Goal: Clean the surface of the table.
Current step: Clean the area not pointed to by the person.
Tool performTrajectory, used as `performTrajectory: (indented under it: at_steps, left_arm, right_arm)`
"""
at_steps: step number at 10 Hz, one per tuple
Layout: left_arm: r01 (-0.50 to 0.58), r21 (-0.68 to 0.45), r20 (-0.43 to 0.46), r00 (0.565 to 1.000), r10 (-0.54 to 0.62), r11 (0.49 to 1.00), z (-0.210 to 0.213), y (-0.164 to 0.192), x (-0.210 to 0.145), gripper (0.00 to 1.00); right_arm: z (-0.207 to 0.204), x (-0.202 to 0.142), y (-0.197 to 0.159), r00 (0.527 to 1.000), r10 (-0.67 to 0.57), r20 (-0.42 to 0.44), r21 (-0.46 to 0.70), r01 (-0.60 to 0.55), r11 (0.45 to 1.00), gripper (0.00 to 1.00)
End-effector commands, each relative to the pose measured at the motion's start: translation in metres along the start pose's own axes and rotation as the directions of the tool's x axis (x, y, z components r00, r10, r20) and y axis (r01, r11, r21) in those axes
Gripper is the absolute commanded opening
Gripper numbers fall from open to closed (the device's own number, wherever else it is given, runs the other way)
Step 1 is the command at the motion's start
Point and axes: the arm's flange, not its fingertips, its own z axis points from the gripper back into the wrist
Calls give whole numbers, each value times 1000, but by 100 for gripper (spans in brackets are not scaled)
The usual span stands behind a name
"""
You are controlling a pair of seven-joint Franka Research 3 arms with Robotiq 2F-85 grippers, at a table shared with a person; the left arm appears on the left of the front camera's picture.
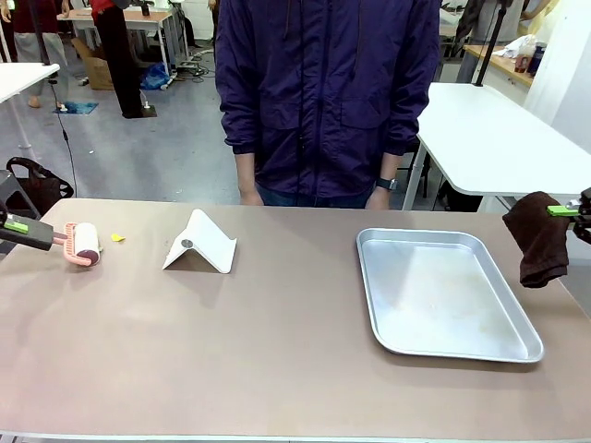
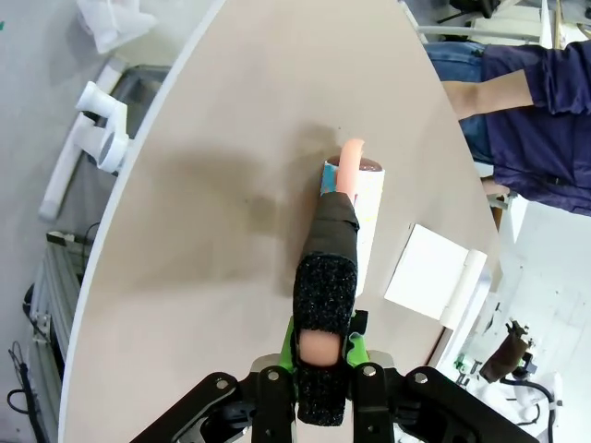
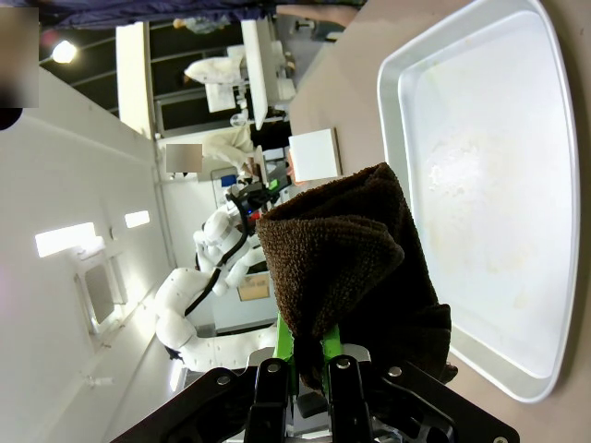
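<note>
The taupe-brown table [image 1: 277, 351] spans the front view. At its far left my left gripper [image 1: 18, 228] is shut on the handle of a lint roller [image 1: 85, 242], pink with a white roll. The roll lies low at the tabletop; I cannot tell if it touches. In the left wrist view the fingers [image 2: 275, 392] clamp the roller's black-wrapped handle [image 2: 325, 286] over the table [image 2: 222, 185]. At the far right my right gripper [image 1: 568, 210] is shut on a dark brown cloth [image 1: 538, 240], which hangs above the table's right edge. The cloth [image 3: 342, 258] drapes over that gripper [image 3: 305, 365].
A small yellow scrap [image 1: 117, 237] lies just right of the roller. A white folded stand [image 1: 199, 245] sits left of centre. A shiny steel tray [image 1: 434, 295] lies at the right, beside the cloth. A person in a purple jacket [image 1: 323, 92] stands at the far edge, hands down.
</note>
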Motion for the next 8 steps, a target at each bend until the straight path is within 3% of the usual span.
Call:
performTrajectory:
  at_steps: [1,8]
  left_arm:
    - [-13,94,-26,1000,15,996,-27,6,4,21]
    - [68,99,-127,990,-55,993,-90,-44,15,21]
  right_arm:
    - [0,0,5,1000,1,-4,0,-1,1000,13]
    - [0,0,5,1000,1,-4,0,-1,1000,13]
